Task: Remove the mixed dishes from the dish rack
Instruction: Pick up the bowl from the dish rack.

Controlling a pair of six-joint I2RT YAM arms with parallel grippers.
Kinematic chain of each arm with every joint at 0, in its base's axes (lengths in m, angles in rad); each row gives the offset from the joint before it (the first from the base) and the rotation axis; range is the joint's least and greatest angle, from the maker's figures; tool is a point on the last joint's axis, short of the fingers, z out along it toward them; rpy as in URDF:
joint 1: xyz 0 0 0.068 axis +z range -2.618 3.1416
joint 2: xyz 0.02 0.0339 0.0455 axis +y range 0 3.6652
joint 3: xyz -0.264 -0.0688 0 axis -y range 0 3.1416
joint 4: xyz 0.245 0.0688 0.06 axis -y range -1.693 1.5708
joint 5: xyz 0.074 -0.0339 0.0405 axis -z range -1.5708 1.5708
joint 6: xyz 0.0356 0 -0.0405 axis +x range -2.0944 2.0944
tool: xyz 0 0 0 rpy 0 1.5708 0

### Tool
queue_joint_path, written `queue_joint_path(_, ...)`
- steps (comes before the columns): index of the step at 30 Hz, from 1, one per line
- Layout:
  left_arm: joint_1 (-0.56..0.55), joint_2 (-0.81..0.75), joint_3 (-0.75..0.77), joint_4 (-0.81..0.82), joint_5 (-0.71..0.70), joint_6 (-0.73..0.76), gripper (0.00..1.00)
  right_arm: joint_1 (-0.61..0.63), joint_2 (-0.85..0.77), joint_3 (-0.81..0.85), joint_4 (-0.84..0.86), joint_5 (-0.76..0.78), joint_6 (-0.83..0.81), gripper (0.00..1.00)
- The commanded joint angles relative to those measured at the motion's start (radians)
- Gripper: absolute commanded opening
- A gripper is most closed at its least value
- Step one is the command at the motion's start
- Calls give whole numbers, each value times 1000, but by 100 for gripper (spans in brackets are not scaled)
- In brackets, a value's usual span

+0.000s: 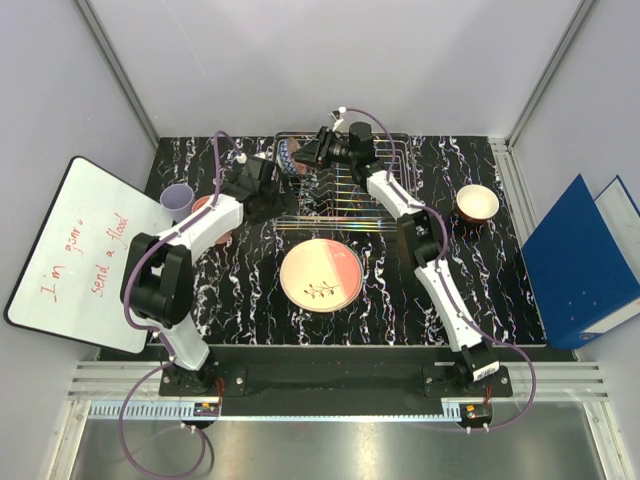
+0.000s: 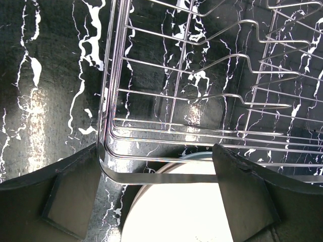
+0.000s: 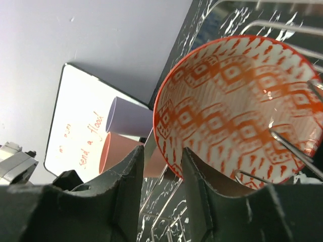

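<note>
Black, white-veined desk under pale walls, and the dish rack sits at the upper middle of the overhead view. Right tool is up at the rack's upper-left corner. Its wrist view says it all: the red patterned bowl fills the right half of the frame, tipped on edge among the rack wires, its rim running down between the two fingers. One finger is outside the bowl and one inside, with a narrow gap between them; whether the pads are actually pressing the rim, I cannot tell. Behind it, at the left of that frame, the lavender cup and a pink cup sit side by side near the whiteboard.

Left tool hovers at the rack's left edge, jaws spread wide, nothing in them. A cream plate with a bluish rim shows at bottom centre between its fingers, the rack's corner wire crossing in front of it.

Overhead again: the cream/pink plate lies flat on the desk at centre, just below the rack, sprig facing up. A small bowl sits upright at right, well apart from the rack, near the blue binders.
</note>
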State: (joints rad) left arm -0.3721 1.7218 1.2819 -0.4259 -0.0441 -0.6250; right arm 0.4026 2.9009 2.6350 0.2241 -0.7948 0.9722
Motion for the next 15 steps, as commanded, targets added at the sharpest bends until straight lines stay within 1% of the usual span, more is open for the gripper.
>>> queue_joint_path(1,-13,2,10,59,38,5,89,21,23,33,8,-70,-7,44)
queue_joint_path(5,-13,12,11,58,38,2,89,21,14,29,-49,-67,-70,44)
queue_joint_path(7,-13,10,10,56,38,2,89,21,11,23,-86,-63,-92,46)
queue_joint_path(10,-13,1,5,65,27,1,89,21,-20,-23,-85,-44,-118,47)
queue_joint_path(11,-13,-11,4,67,23,1,89,22,-54,-68,-75,-34,-136,47)
queue_joint_path(13,-11,-21,2,68,6,1,89,22,-89,-105,-75,9,-173,52)
queue_joint_path(15,-8,-39,2,67,-16,-2,89,24,-120,-90,-146,49,-225,53)
